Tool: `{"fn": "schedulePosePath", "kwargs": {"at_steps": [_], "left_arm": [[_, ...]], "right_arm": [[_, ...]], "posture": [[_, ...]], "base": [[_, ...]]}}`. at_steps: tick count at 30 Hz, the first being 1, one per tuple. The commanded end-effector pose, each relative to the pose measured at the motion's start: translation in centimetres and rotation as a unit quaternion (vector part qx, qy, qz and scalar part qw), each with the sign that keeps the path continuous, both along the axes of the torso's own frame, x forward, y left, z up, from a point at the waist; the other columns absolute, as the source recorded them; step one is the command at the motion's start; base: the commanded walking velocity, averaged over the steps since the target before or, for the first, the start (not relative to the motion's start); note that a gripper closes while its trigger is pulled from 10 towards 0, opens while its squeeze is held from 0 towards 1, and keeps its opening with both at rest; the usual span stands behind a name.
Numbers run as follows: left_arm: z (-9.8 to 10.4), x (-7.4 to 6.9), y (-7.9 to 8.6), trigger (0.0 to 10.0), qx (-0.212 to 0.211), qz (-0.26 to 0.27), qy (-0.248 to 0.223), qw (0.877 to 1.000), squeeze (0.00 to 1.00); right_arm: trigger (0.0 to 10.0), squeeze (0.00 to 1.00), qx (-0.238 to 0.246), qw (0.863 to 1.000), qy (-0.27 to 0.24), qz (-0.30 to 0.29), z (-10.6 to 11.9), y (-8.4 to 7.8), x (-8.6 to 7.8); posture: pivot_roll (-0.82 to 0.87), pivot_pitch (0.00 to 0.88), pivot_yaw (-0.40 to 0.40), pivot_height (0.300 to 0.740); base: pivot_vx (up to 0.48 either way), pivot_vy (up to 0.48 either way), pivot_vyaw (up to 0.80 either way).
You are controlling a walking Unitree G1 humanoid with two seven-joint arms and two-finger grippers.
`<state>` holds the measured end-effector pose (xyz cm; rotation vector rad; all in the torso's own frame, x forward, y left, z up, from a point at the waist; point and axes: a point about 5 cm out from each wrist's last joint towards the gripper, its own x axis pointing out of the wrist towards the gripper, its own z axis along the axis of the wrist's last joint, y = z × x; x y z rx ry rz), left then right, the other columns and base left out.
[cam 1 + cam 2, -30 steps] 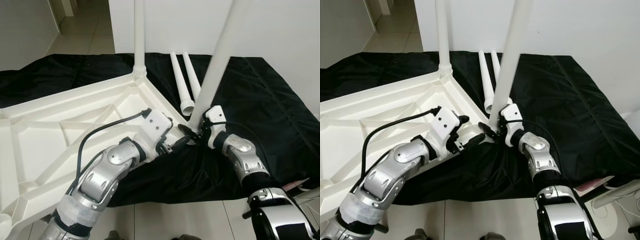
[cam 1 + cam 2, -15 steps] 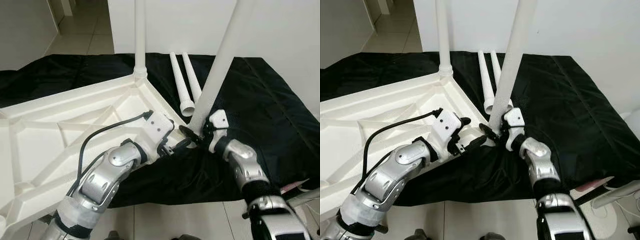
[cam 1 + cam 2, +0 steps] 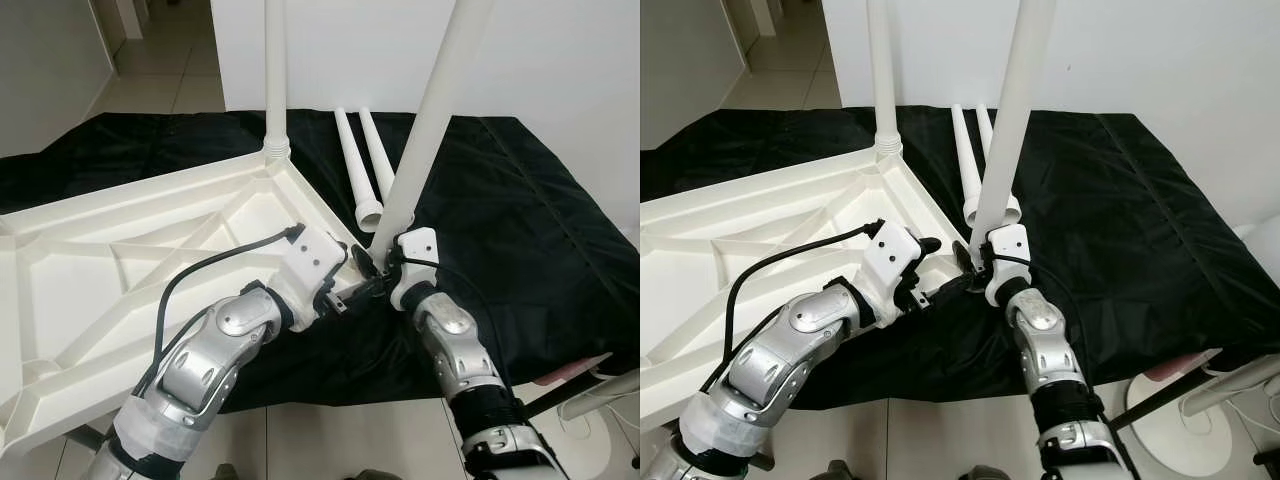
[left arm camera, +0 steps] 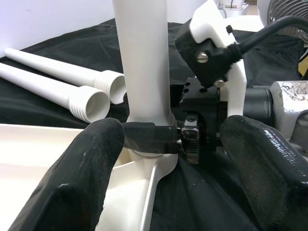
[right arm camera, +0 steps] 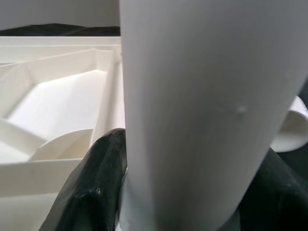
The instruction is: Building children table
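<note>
I have one white plastic leg seated at the upturned white tabletop's 12 o'clock corner. Right gripper jaws pinch a second leg at the 3 o'clock corner; left gripper jaws spread beside it. Two legs left on the black cloth.

The right claw clamps the upright leg at the tabletop corner.

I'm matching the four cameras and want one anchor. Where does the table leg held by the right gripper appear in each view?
Left eye: table leg slants up right of centre.
Right eye: just right of centre.
Left wrist: upright, centre.
Right wrist: close up, centre.
Shared landmark: tabletop corner at its base.
</note>
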<state>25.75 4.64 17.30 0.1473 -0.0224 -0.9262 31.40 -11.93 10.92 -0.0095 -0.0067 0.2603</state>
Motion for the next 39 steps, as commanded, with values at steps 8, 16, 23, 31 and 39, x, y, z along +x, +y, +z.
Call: {"fn": "schedulePosePath", "kwargs": {"at_steps": [8,16,23,31,39], "left_arm": [[0.2,-0.1,0.1,10.0,-0.001,-0.017,-0.001,1.0,0.0],[0.3,-0.1,0.0,10.0,0.0,-0.017,-0.005,1.0,0.0],[0.3,-0.2,-0.1,10.0,-0.002,-0.016,-0.004,1.0,0.0],[0.4,0.0,-0.1,10.0,0.001,-0.017,-0.009,1.0,0.0],[0.5,0.1,-0.3,10.0,0.004,-0.026,-0.012,1.0,0.0]], "right_arm": [[10.0,0.0,0.038,0.992,0.034,-0.116,-0.8,1.5,-1.6],[10.0,1.0,0.051,0.995,0.003,-0.083,0.5,1.3,-1.8],[10.0,1.0,0.048,0.996,-0.013,-0.078,1.2,0.5,-1.8],[10.0,0.0,0.057,0.998,-0.02,0.029,1.0,-0.5,-2.0],[10.0,0.0,0.004,0.989,-0.044,0.141,1.2,-1.5,-1.9]], "posture": [[-0.07,0.0,-0.009,0.74],[-0.05,0.0,-0.021,0.74],[-0.05,0.0,-0.022,0.74],[-0.06,0.0,-0.02,0.74],[-0.07,0.0,-0.014,0.74]], "base": [[0.0,0.0,0.0],[0.0,0.0,0.0],[0.0,0.0,0.0],[0.0,0.0,0.0],[0.0,0.0,0.0]]}}
